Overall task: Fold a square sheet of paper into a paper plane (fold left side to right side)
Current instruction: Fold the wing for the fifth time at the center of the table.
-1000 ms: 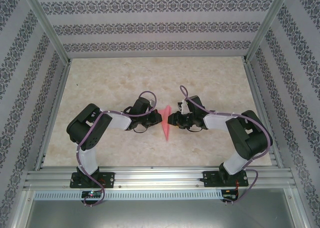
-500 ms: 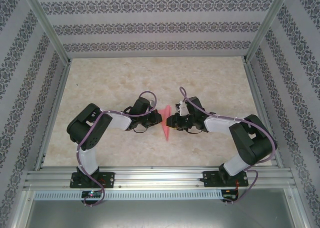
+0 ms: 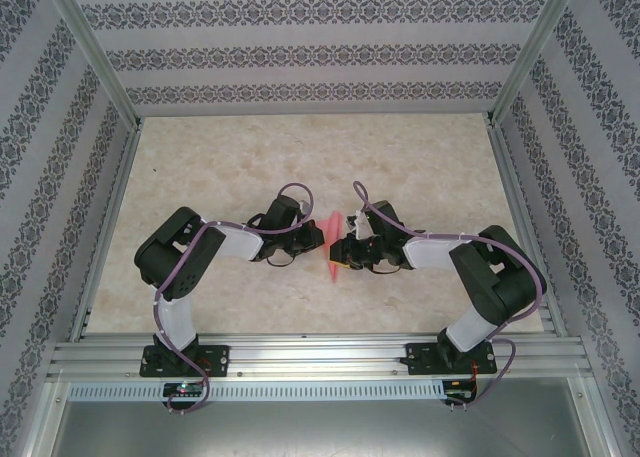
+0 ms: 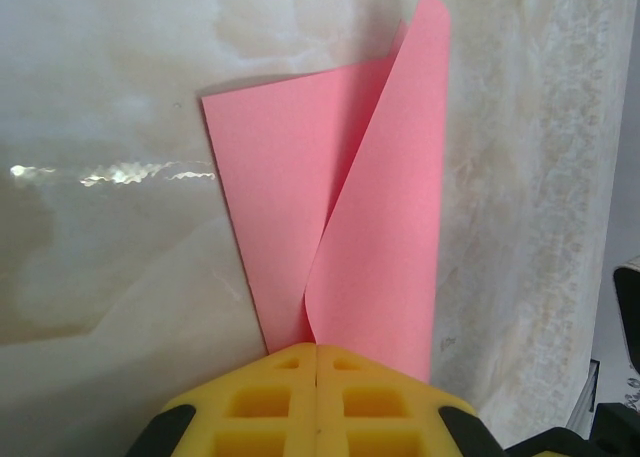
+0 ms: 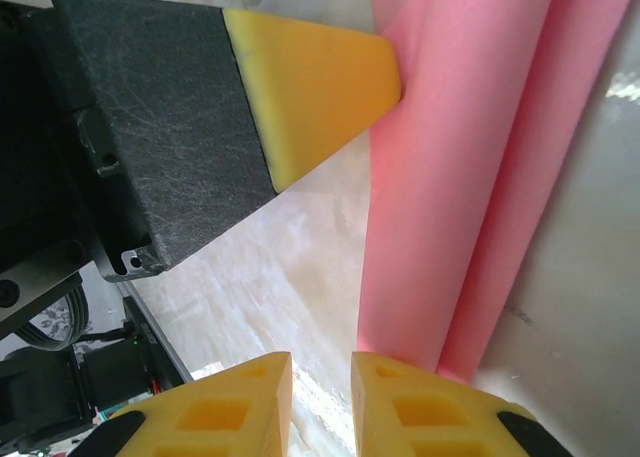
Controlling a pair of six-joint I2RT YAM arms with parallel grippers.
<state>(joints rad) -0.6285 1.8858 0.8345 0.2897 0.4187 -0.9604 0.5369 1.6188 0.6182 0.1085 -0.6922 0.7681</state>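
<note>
Nearest the camera, both arms are pointing inward from their bases, with the wrists facing each other over the middle of the marbled table (image 3: 230,147). The left gripper (image 4: 317,362) is pinching the folded pink paper (image 4: 340,227). Its yellow pads (image 4: 265,402) are pressing flat together on the paper's near end, and just beyond them one flap is curling up off the flatter layer lying on the tabletop. The right gripper (image 5: 320,377) is standing just beside the paper with its jaws a narrow slit apart, and bare table is showing through the gap. The paper is running down behind one of its pads (image 5: 420,407), though contact cannot be told. Farther along, a left fingertip (image 5: 310,87) is touching the paper's edge. Beyond the table, a patterned wall (image 3: 300,52) is closing off the back.
</note>
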